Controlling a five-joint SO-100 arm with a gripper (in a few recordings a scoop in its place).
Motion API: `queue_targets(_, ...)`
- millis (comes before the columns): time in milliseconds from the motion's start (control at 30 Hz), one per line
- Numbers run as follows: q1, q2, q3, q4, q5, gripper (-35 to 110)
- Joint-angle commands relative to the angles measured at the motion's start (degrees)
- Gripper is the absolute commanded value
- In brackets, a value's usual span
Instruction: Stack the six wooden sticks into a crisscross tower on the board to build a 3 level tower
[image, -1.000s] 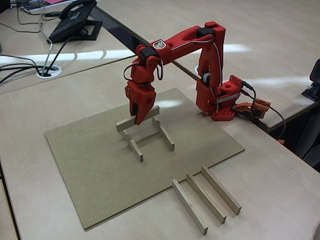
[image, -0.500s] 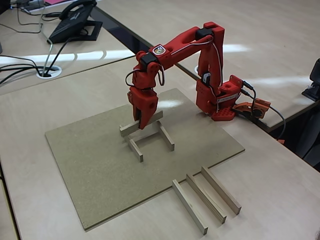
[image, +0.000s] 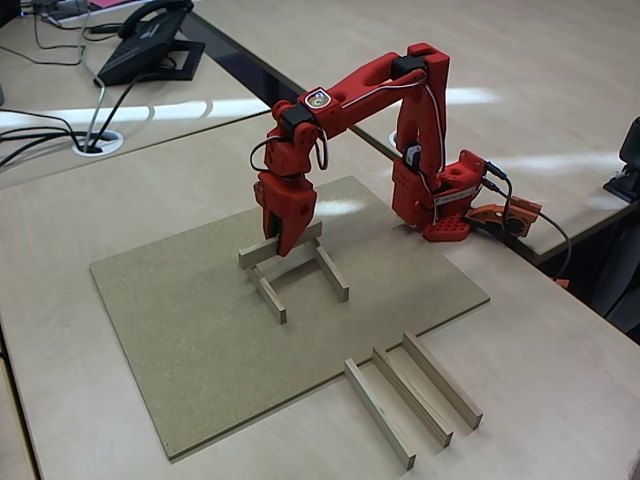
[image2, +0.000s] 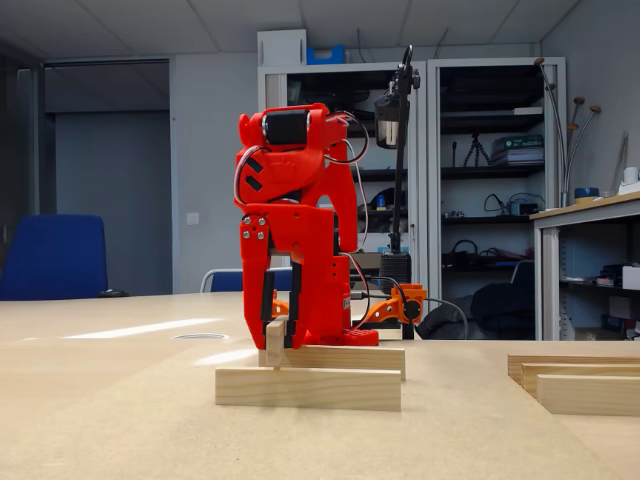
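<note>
Two wooden sticks (image: 268, 295) (image: 332, 272) lie parallel on the tan board (image: 190, 330). My red gripper (image: 283, 240) is shut on a third stick (image: 254, 254) and holds it crosswise over their far ends, touching or just above them. In the low fixed view that held stick (image2: 275, 342) shows end-on between the fingers of the gripper (image2: 277, 335), right at the top of the near base stick (image2: 308, 388), with the other base stick (image2: 345, 358) behind. Three more sticks (image: 380, 413) (image: 412, 396) (image: 443, 380) lie side by side on the desk, off the board's front right corner.
The arm's base (image: 440, 205) stands at the board's back right edge with an orange part and cable (image: 510, 218) beside it. A desk phone (image: 150, 45) and cables (image: 60, 135) sit far back left. The board's left and front areas are bare.
The gripper has come down and shifted slightly right with the stick, bringing it from above the two base sticks onto or close to their far ends.
</note>
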Motion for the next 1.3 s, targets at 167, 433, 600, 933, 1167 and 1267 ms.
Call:
queue_targets(167, 1.2, 2.1, 1.7, -1.2, -0.6, 7)
queue_targets(433, 1.9, 1.8, 1.8, -2.0, -1.8, 7)
queue_targets(600, 2.1, 1.1, 2.0, -3.1, -2.5, 7)
queue_targets(933, 1.4, 1.3, 2.5, -4.3, -6.8, 13)
queue_targets(1167, 0.8, 1.7, 2.0, -5.1, -8.1, 15)
queue_targets(1267, 0.4, 1.8, 1.7, -5.5, -8.4, 16)
